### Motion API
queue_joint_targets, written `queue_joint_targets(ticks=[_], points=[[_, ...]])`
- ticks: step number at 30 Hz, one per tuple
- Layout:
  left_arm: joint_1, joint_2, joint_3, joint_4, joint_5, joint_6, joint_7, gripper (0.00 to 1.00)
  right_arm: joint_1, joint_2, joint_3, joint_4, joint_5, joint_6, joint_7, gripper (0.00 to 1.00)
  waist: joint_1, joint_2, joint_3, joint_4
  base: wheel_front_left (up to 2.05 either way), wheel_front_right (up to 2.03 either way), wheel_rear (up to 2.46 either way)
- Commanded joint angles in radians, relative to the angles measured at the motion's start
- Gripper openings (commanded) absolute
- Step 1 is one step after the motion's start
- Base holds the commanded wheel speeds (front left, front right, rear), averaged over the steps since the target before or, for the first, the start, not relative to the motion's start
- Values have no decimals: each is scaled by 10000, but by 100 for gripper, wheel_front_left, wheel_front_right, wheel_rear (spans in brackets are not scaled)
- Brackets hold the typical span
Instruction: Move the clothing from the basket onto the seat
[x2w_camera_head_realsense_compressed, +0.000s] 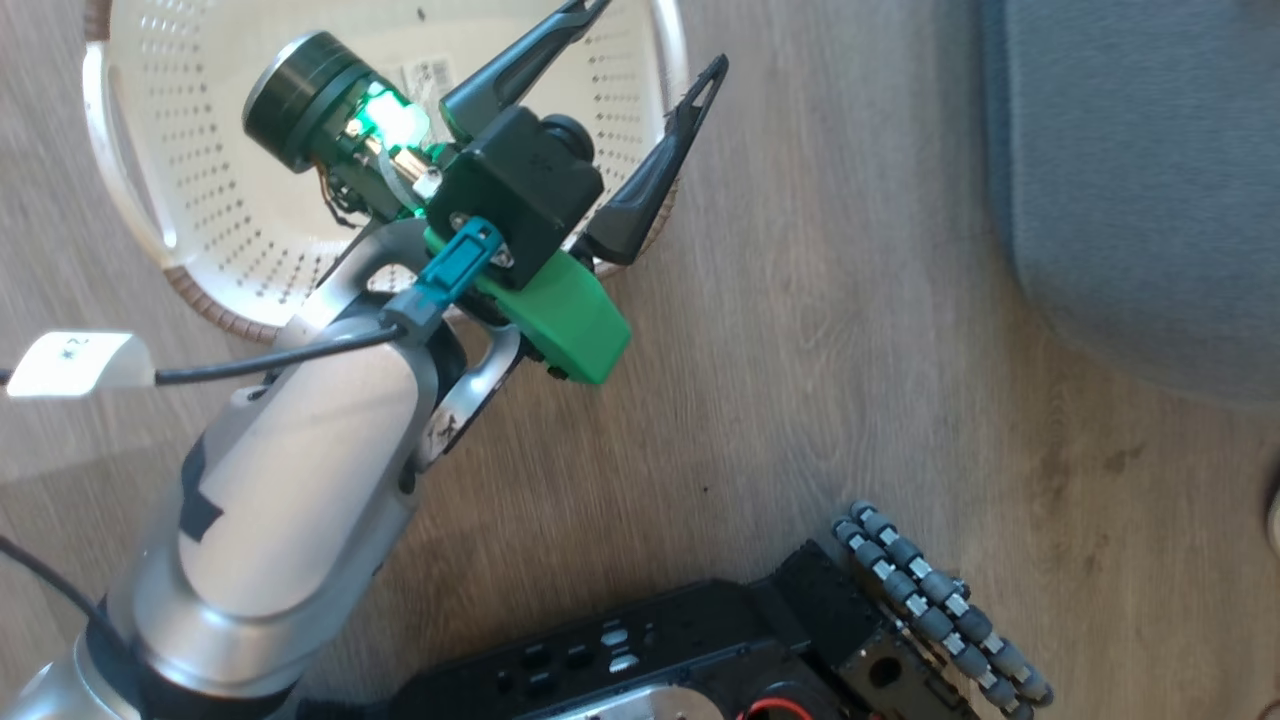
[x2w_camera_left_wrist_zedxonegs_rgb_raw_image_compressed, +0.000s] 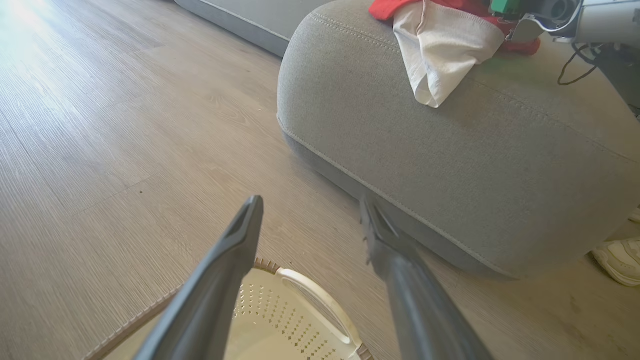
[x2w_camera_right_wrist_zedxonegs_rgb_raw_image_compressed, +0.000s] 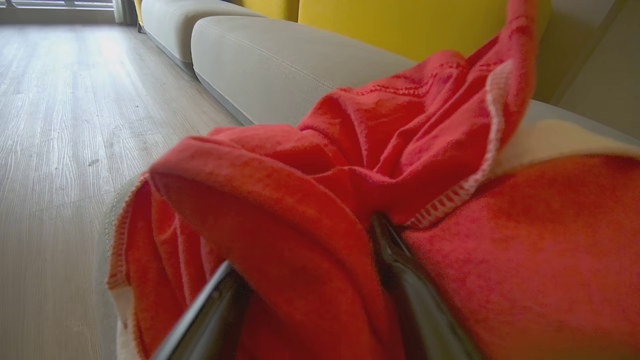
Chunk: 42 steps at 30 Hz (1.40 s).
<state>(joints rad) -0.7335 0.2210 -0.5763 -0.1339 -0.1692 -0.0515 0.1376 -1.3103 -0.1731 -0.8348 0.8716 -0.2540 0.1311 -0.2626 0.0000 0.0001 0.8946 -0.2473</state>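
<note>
Right claw (x2w_camera_right_wrist_zedxonegs_rgb_raw_image_compressed: 302, 242), fingers parted, amid red clothing (x2w_camera_right_wrist_zedxonegs_rgb_raw_image_compressed: 350, 165) atop grey seat (x2w_camera_left_wrist_zedxonegs_rgb_raw_image_compressed: 450, 175).

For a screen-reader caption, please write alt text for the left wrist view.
Red and white clothing lies on the grey seat; the open left gripper hovers above the cream basket on a wood floor.

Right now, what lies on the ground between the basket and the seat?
Nothing but bare wooden floor lies between the basket and the seat. The head view shows this stretch from above.
</note>
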Motion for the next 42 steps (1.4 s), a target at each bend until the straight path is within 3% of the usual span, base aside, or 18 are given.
queue_joint_targets(ticks=[1,7,16,23,29,36,42], points=[[218,96,239,-389,-60,79,-96,100,-12,-168,115,-393,22,-4,12,100,0,-1,-251,-159,0,0,0],[689,-132,354,155,-475,260,-772,100,1364,-177,2117,-1074,510,-4,10,100,0,-1,-1626,-251,0,0,0],[2202,-273,910,1412,-1392,690,-2086,100,5000,-422,4786,-2928,2180,-4,67,100,0,-1,-4303,343,0,0,0],[3673,-344,1434,2295,-2059,1092,-3086,100,8095,-298,5467,-5757,3132,-4,433,100,0,-1,-6202,1421,0,0,0],[4659,-207,2094,2905,-2557,1519,-3441,100,10267,594,5868,-7802,3269,-4,807,100,0,-1,-7099,2419,0,0,0],[5366,325,2794,3324,-2384,1928,-3859,100,11769,1128,7138,-7837,2731,-4,408,100,0,-1,-7892,3173,0,0,0],[6039,383,3345,3449,-2334,2041,-3980,100,13066,1221,7956,-7210,2486,-4,59,100,0,-1,-8660,3446,0,0,0]])
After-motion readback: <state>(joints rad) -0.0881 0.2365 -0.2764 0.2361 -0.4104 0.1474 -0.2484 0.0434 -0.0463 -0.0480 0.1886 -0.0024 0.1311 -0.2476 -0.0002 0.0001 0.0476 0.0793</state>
